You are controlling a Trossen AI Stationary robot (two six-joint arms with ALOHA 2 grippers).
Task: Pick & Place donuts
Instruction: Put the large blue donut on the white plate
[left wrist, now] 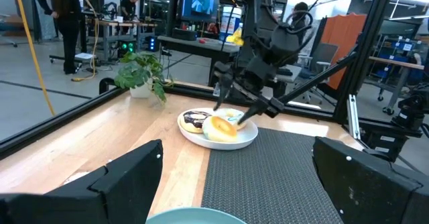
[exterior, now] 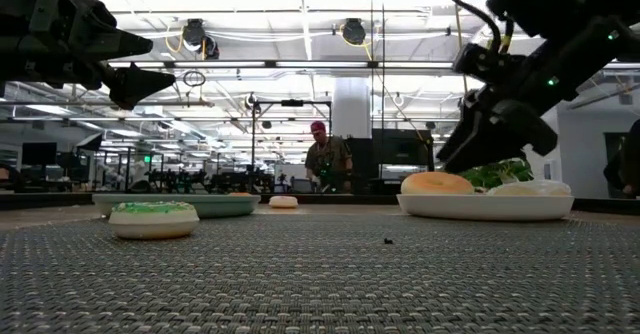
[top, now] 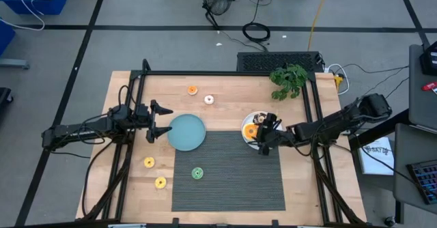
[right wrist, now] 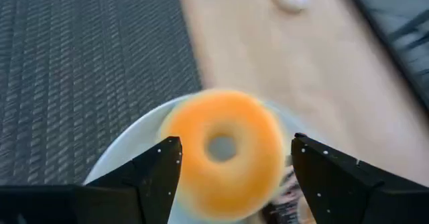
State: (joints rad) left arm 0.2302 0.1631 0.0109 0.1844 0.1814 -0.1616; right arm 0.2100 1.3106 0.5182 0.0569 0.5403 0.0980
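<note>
While the left gripper waits at centre-left of the high view, fingers spread wide with nothing between them, just left of the teal plate, we see the right gripper at centre-right over the white plate. Its fingers stand apart on either side of an orange donut lying on that plate (no contact that we can make out in the right wrist view, so not a grip). A choc-brown donut sits on the same plate, beside the orange one. A pale donut is on that plate too, and the rest of the donuts are spread over the table in the high view: an orange one and a white one at upper centre on bare wood, two yellow ones at lower left, and a green one on the dark mat below the teal plate. A potted plant stands at upper right of the tabletop. In the low view a person shows far back in the room.
</note>
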